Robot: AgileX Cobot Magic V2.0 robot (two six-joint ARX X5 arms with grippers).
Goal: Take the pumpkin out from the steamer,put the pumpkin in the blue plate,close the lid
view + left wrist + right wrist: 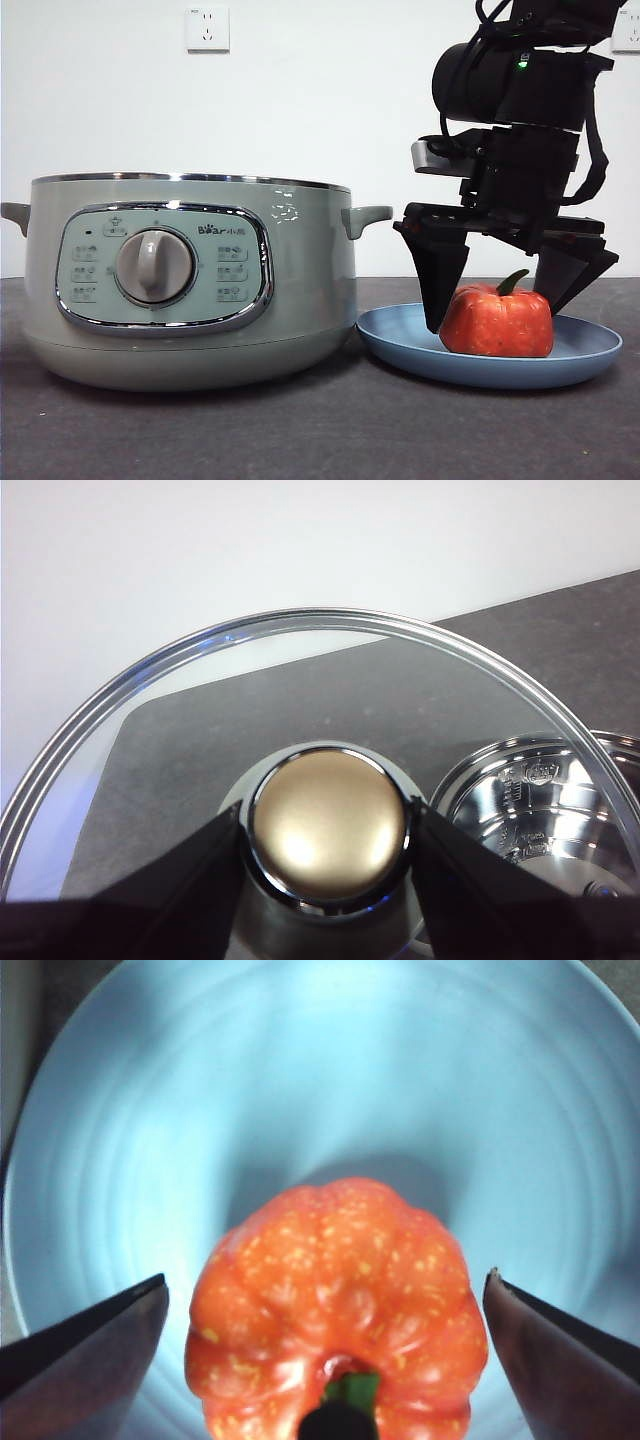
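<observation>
The orange-red pumpkin with a green stem rests on the blue plate, right of the steamer. My right gripper hangs over it, jaws open, one on each side and clear of it. In the right wrist view the pumpkin lies on the plate between the spread jaws. My left gripper is shut on the knob of the glass lid, held in the air. The open steamer's shiny inner pot shows beneath the lid's edge. The lid is out of the front view.
The steamer stands at the left of the dark table, its right handle close to the right arm. A white wall with a socket is behind.
</observation>
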